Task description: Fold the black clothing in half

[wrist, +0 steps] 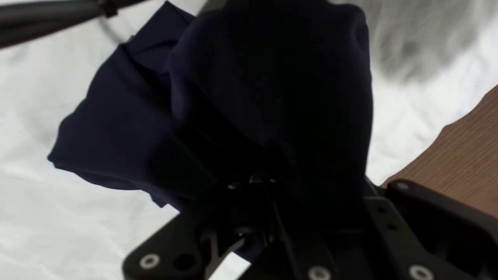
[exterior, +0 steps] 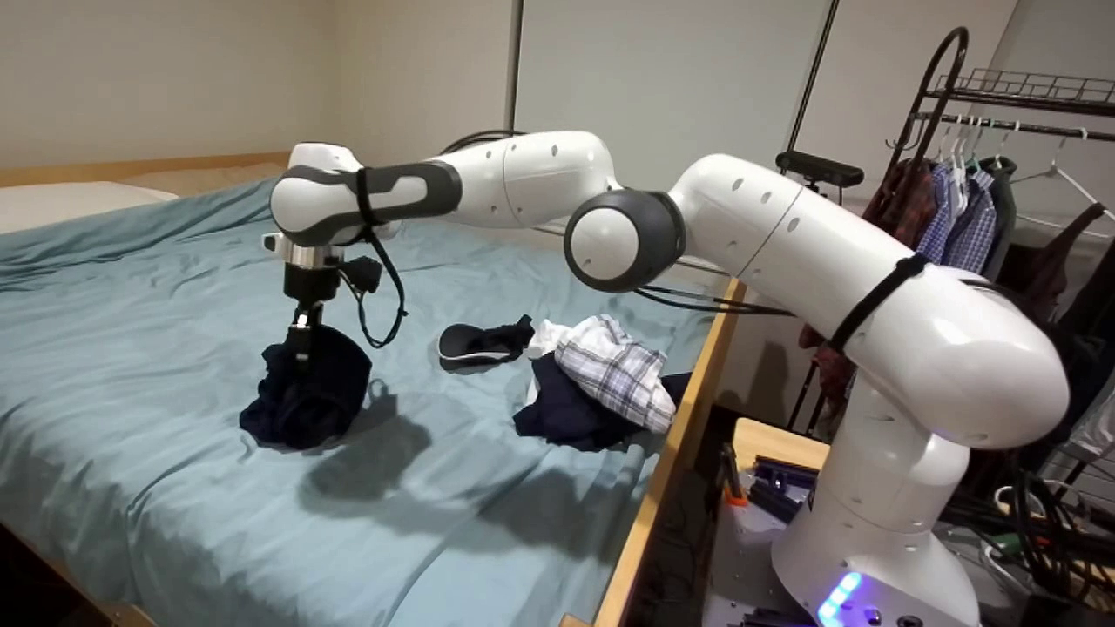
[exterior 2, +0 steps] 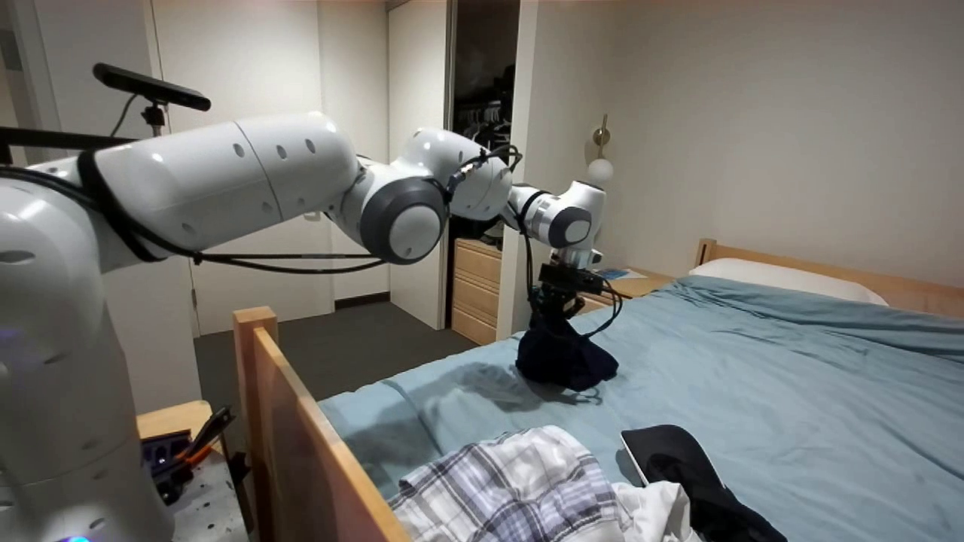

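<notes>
gripper (exterior: 302, 353) clasps the bunched dark clothing (exterior: 315, 402) over the blue bedding (exterior: 165, 366).

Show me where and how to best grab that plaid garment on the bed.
Probably pinch the plaid garment by its raised, rumpled middle, coming from above: it lies loosely heaped, partly over navy cloth, and the wooden footboard beside it would likely hinder a low approach from that side.

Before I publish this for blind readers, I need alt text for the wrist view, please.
Crumpled dark navy clothing fills the centre, bunched at the black Robotiq gripper at the bottom, whose fingertips are lost in shadow. Pale bedcover spreads behind; a dark cable crosses the top left corner, and a brown surface shows at right.
</notes>
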Robot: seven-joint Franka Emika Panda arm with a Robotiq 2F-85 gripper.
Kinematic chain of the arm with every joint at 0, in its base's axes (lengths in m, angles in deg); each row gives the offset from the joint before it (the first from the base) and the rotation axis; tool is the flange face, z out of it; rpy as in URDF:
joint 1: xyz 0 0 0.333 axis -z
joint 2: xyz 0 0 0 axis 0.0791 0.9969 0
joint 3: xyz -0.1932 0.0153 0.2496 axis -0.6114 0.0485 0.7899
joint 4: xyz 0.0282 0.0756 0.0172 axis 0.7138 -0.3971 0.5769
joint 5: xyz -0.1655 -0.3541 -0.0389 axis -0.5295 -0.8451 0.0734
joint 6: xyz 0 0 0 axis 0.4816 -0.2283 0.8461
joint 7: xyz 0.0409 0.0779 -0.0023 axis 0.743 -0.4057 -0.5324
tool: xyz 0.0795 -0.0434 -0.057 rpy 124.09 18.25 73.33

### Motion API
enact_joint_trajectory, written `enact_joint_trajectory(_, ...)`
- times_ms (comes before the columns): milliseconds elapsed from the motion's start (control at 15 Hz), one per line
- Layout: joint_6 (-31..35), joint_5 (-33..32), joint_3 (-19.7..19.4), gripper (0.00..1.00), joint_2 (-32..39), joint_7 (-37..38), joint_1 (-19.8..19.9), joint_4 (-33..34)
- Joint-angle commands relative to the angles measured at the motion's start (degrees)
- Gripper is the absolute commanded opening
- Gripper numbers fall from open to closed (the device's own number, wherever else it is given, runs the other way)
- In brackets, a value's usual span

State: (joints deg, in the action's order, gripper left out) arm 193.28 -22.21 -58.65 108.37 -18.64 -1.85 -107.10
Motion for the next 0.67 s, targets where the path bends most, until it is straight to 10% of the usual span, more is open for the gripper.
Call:
enact_joint_trajectory(0, -6.32, 0.74, 0.45, 0.54, 4.39, -10.26, -1.61, 8.52)
enact_joint_trajectory(600, -10.86, -3.35, -1.20, 1.00, 4.44, -30.02, -3.33, 8.90)
